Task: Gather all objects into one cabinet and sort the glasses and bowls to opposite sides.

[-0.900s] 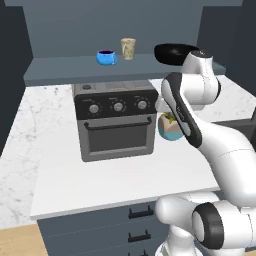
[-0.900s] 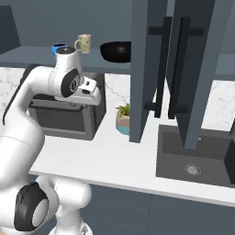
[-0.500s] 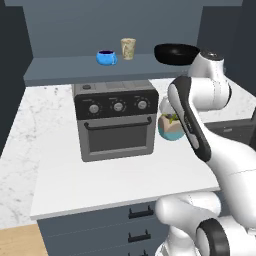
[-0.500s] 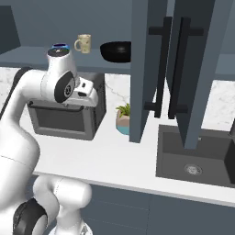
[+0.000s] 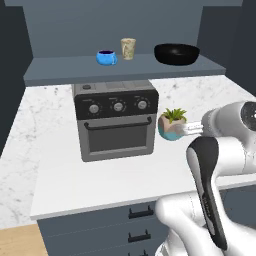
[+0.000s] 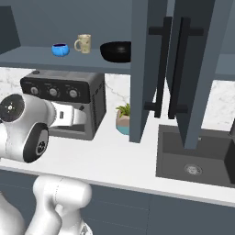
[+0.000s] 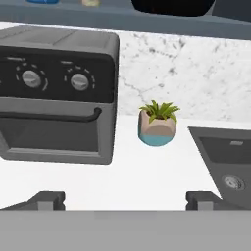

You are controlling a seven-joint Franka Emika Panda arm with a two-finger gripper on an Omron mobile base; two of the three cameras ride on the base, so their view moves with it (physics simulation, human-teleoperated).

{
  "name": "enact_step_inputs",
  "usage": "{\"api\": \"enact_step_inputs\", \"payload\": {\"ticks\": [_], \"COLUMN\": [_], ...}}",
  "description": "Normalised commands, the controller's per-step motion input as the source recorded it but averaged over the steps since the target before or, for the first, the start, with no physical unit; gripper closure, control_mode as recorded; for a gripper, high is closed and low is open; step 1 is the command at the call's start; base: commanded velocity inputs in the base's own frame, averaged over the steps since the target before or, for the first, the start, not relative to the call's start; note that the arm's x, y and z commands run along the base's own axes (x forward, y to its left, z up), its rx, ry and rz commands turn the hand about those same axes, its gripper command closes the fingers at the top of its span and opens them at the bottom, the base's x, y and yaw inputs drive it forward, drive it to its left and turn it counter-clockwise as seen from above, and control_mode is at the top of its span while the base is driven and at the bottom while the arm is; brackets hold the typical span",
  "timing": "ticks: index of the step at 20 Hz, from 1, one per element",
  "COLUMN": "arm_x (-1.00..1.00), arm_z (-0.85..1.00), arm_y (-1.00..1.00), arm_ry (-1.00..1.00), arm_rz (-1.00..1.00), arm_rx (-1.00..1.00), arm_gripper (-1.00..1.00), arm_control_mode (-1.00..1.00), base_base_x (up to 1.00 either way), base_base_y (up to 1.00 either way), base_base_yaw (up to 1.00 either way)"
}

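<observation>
On the dark slate-blue cabinet's shelf (image 5: 65, 70) stand a small blue bowl (image 5: 106, 57), a beige patterned glass (image 5: 128, 48) just right of it, and a wide black bowl (image 5: 176, 53) further right. The right base view shows the same row: blue bowl (image 6: 60, 49), beige glass (image 6: 83, 43), black bowl (image 6: 115, 51). My gripper (image 7: 125, 201) is open and holds nothing. It hangs low over the counter, well below the shelf, and faces the potted plant. Its fingertips (image 7: 46, 200) stand wide apart.
A grey toaster oven (image 5: 116, 119) sits on the white marble counter (image 5: 45, 165) under the shelf. A potted plant (image 5: 172, 125) stands just right of it. Two open cabinet doors (image 6: 151, 69) hang right of the shelf, above a dark sink (image 6: 195, 153).
The arm has come down from beside the black bowl at shelf height to counter level and pulled back. The jaws have spread wide. The black bowl stays on the shelf.
</observation>
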Motion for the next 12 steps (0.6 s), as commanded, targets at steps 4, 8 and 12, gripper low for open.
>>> {"api": "enact_step_inputs", "payload": {"ticks": [4,8,12], "arm_x": [-0.66,-0.47,-0.85], "arm_z": [0.10,0.18,0.29], "arm_y": [-0.04,0.00,0.01], "arm_ry": [-0.30,-0.15,-0.25], "arm_rz": [0.00,0.00,-0.01], "arm_rx": [0.00,0.00,0.00], "arm_gripper": [-1.00,-1.00,-1.00], "arm_control_mode": [-1.00,-1.00,-1.00], "base_base_x": [0.00,0.00,0.00], "base_base_y": [0.00,0.00,0.00], "base_base_yaw": [0.00,0.00,0.00]}}
